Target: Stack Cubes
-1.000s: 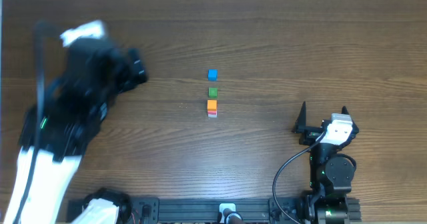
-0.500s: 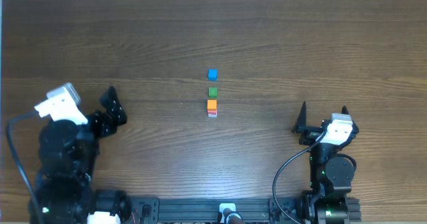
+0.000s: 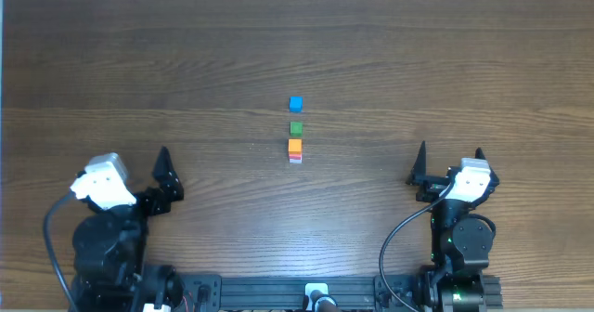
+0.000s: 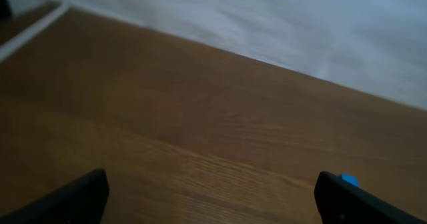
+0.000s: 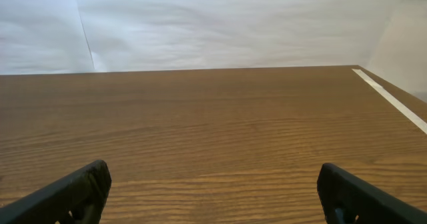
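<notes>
Here, blue cube (image 3: 295, 103), green cube (image 3: 295, 127) and orange-over-pale cube stack (image 3: 295, 149) line the wooden desk (image 3: 418, 52); left pincer (image 3: 169, 176) and right pincer (image 3: 449, 156) gape wide, empty.

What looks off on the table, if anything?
Nothing spilled, tipped or damaged. The orange cube sits on a paler cube, whose edge just shows. The green cube and blue cube lie separately in line on the table, unstacked. The left gripper and right gripper are empty, fingers open.

Left fingers (image 3: 164, 160), right fingers (image 3: 419, 162) apart
</notes>
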`<control>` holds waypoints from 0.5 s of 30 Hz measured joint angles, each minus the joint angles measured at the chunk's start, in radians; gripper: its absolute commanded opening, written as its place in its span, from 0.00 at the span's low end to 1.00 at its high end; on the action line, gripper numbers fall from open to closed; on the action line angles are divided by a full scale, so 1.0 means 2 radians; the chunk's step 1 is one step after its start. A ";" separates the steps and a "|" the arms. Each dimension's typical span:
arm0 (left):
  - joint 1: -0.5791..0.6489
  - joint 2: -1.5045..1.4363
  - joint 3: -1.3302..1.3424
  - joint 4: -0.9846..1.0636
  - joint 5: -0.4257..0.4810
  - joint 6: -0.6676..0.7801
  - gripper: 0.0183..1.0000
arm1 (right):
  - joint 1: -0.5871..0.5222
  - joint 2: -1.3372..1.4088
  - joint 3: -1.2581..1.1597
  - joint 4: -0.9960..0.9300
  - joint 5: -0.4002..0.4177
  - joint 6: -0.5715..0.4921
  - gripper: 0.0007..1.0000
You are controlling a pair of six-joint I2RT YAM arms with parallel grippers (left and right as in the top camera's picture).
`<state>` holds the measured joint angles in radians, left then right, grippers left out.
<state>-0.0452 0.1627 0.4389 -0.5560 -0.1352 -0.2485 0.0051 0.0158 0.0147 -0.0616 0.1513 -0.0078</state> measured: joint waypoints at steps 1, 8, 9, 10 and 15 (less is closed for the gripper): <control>0.000 -0.006 -0.004 0.000 0.007 0.015 1.00 | 0.000 0.000 0.000 0.000 0.000 0.000 0.99; 0.000 -0.023 -0.034 0.010 0.070 0.090 1.00 | 0.000 0.000 0.000 0.000 0.000 0.000 0.99; 0.000 -0.025 -0.035 0.011 0.077 0.095 1.00 | 0.000 0.000 0.000 0.000 0.000 0.000 0.99; 0.000 -0.026 -0.035 0.012 0.082 0.099 1.00 | 0.000 0.000 0.000 0.000 0.000 0.000 0.99; 0.000 -0.029 -0.051 0.045 0.107 0.109 1.00 | 0.000 0.000 0.000 0.000 0.000 0.000 0.99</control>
<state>-0.0452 0.1055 0.3363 -0.4652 0.0792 -0.0296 0.0051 0.0158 0.0147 -0.0616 0.1513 -0.0078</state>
